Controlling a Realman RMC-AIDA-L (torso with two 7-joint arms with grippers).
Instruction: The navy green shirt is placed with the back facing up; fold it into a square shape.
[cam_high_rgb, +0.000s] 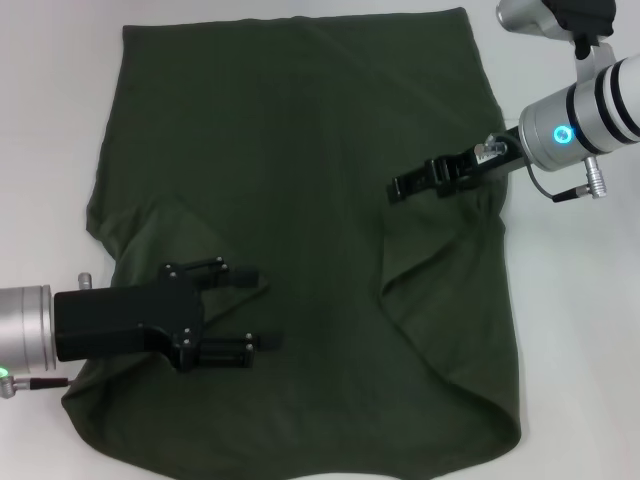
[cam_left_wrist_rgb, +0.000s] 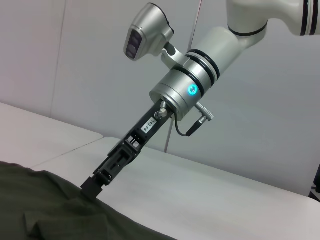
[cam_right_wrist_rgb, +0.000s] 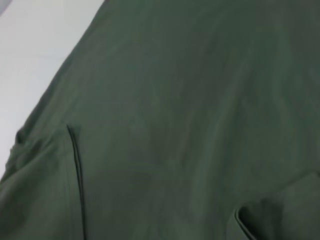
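Observation:
The navy green shirt lies spread on the white table, plain side up, with both side parts folded inward. My left gripper is open over the lower left of the shirt, with nothing between its fingers. My right gripper is at the top of the right fold, fingers open. In the left wrist view the right gripper has its tip over the shirt, and the cloth lies flat below it. The right wrist view shows shirt cloth with a hem seam, and some of the white table.
The white table shows around the shirt on the left, right and far sides. The shirt's near edge reaches almost to the picture's lower border. A pale wall stands behind the table.

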